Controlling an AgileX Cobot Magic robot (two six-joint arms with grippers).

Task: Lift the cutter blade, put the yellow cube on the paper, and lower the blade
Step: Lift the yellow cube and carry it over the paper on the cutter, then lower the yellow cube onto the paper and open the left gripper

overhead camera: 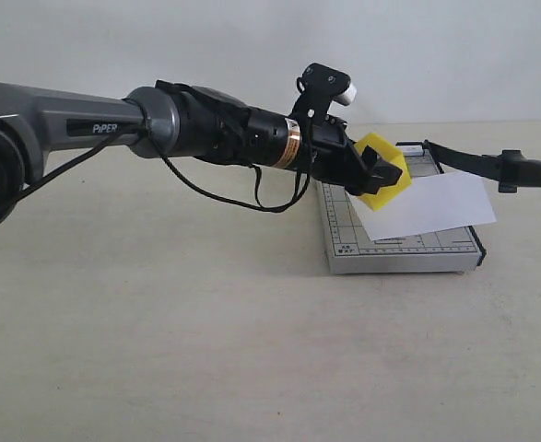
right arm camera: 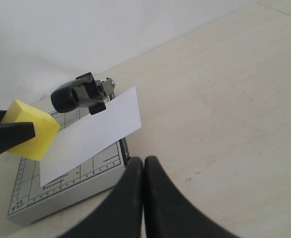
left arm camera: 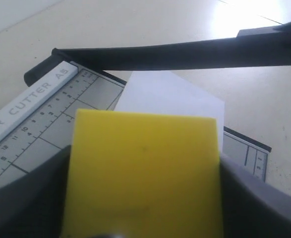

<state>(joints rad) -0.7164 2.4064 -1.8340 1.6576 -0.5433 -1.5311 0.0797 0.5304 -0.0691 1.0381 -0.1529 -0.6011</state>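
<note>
My left gripper (overhead camera: 378, 175) is shut on the yellow cube (overhead camera: 394, 184) and holds it in the air over the near-left part of the grey gridded board (overhead camera: 408, 253). The white paper (overhead camera: 431, 207) lies askew on the board, overhanging its right edge. The cutter blade (overhead camera: 468, 161) is raised, slanting from its hinge out to the right. In the left wrist view the cube (left arm camera: 145, 168) fills the space between the fingers (left arm camera: 257, 198), with paper (left arm camera: 170, 94) and blade (left arm camera: 185, 52) beyond. My right gripper (right arm camera: 144, 161) is shut and empty, off the board's side, facing the blade handle (right arm camera: 78, 94).
The board stands on a beige table (overhead camera: 252, 350) with a white wall behind. A black cable (overhead camera: 233, 198) loops under my left arm. The right wrist view shows the cube (right arm camera: 31, 131), the paper (right arm camera: 93, 134) and the board's edge (right arm camera: 71, 186).
</note>
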